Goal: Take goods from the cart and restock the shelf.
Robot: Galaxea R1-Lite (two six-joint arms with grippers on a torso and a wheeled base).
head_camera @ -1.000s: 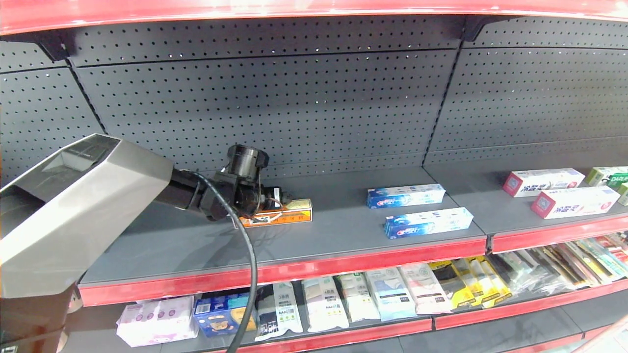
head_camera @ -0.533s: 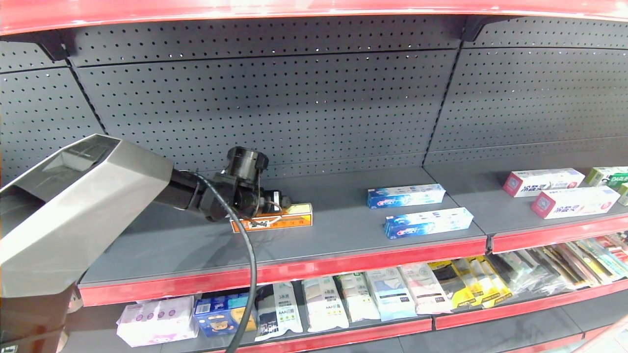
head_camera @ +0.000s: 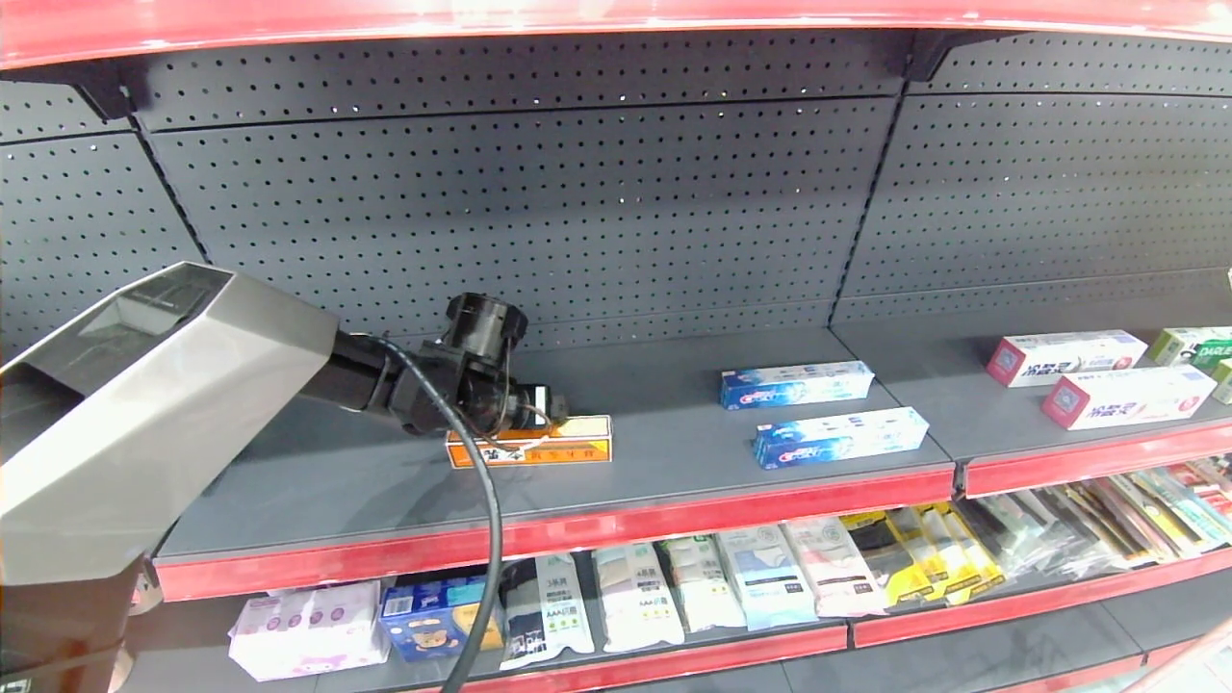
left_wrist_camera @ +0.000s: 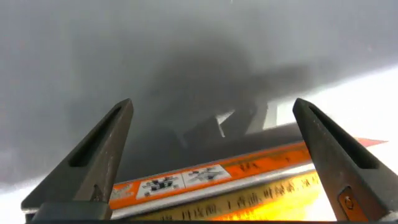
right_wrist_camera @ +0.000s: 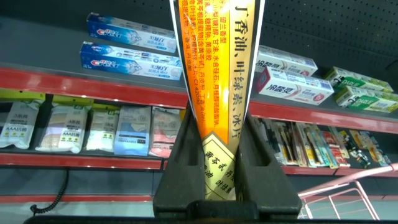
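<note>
An orange and yellow box (head_camera: pixel 529 442) lies flat on the grey shelf (head_camera: pixel 674 462), left of centre. My left gripper (head_camera: pixel 545 415) sits over the box's middle. In the left wrist view its fingers (left_wrist_camera: pixel 102 158) stand wide apart, open, with the box (left_wrist_camera: pixel 211 183) lying below and between them. My right gripper (right_wrist_camera: pixel 217 118) is shut on a second orange and yellow box (right_wrist_camera: pixel 214 56), which stands up between its fingers, in front of the shelves.
Two blue toothpaste boxes (head_camera: pixel 796 383) (head_camera: pixel 840 436) lie right of the orange box. White and red boxes (head_camera: pixel 1065 356) and green ones (head_camera: pixel 1193 345) fill the far right. The lower shelf (head_camera: pixel 693 659) carries packets. Bare shelf lies left of the orange box.
The orange box was tilted under my open left gripper; its left end has come down and it now lies flat on the shelf. The gripper has dropped slightly with it.
</note>
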